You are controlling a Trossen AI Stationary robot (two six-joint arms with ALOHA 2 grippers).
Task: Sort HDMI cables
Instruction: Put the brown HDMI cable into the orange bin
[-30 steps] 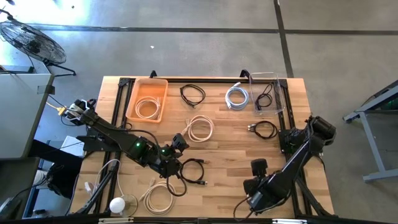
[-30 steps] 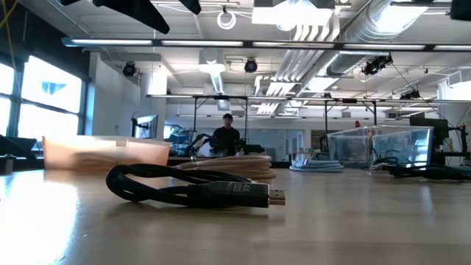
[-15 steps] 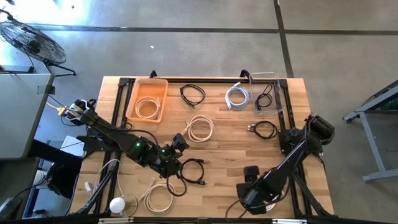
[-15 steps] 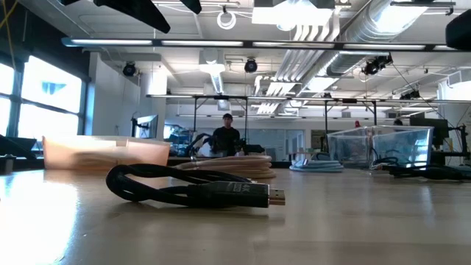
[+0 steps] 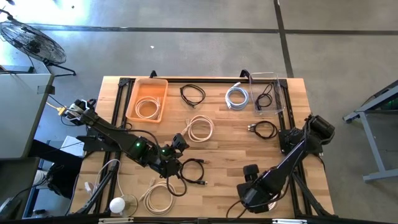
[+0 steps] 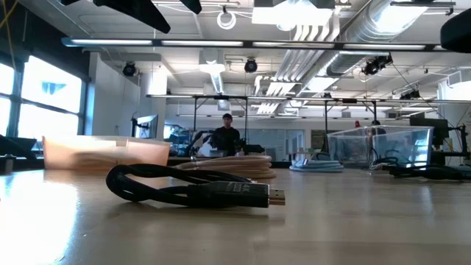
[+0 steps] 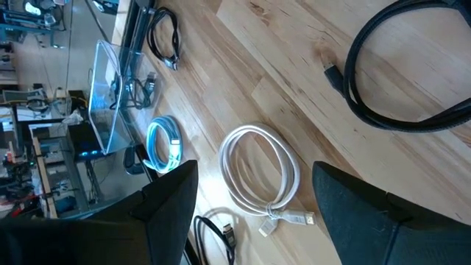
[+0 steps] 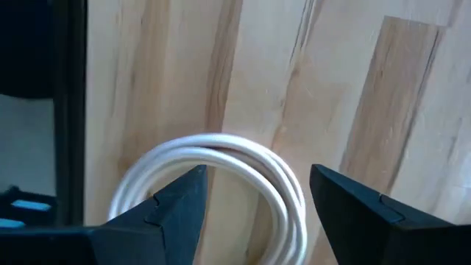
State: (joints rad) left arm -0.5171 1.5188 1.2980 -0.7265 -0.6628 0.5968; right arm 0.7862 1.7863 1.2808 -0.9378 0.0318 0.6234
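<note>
Looking down from the high view, I see my right end effector (image 5: 250, 169) at the lower right of the counter (image 5: 224, 140), arm folded low, jaws spread and empty over a white cable (image 8: 221, 173). My left end effector (image 5: 181, 142) sits centre-left, jaws also spread, empty. HDMI cables (image 5: 200, 129) lie scattered across the counter.

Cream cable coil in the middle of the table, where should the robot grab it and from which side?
Come straight down on the cream cable coil, jaws across the bundled strands, away from the plugs. It lies flat on the table; its open centre admits one jaw.
</note>
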